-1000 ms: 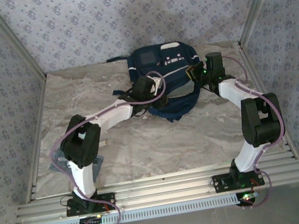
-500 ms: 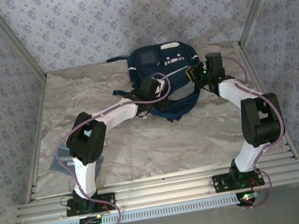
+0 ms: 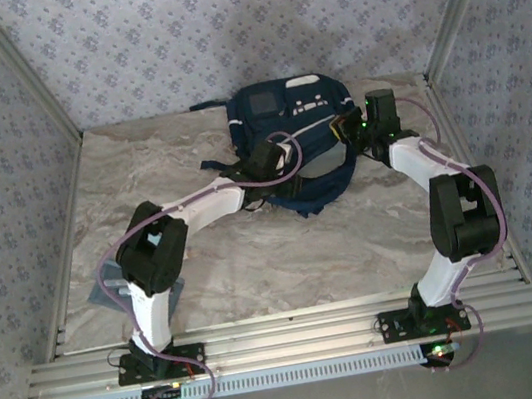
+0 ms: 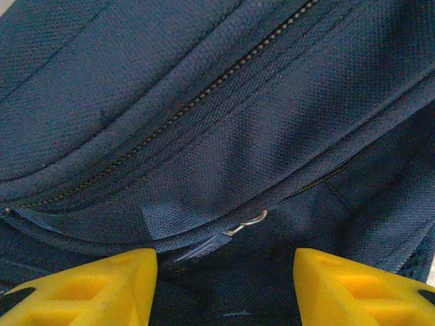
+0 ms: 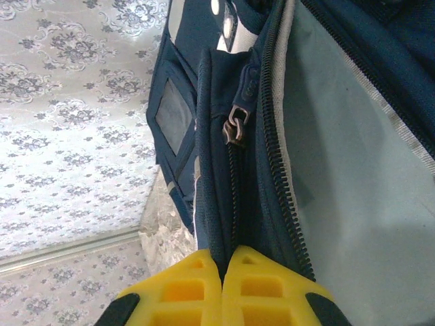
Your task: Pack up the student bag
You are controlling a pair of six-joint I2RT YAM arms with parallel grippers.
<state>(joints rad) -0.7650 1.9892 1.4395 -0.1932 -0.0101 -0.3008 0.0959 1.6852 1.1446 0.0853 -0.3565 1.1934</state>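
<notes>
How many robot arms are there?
2. The left arm reaches from the near left to the backpack's near edge; the right arm reaches from the near right to its right side. None look hidden.

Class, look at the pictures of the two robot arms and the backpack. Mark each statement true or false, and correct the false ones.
1. The student bag lies at the far side of the table. True.
2. The left gripper has its yellow fingers pressed together. False: they stand apart over the bag's navy fabric.
3. The right gripper is shut on the bag's edge beside a zipper. True.
4. The bag is zipped fully shut. False: one compartment gapes, showing pale lining.
5. A metal zipper pull shows above the right gripper in the right wrist view. True.
</notes>
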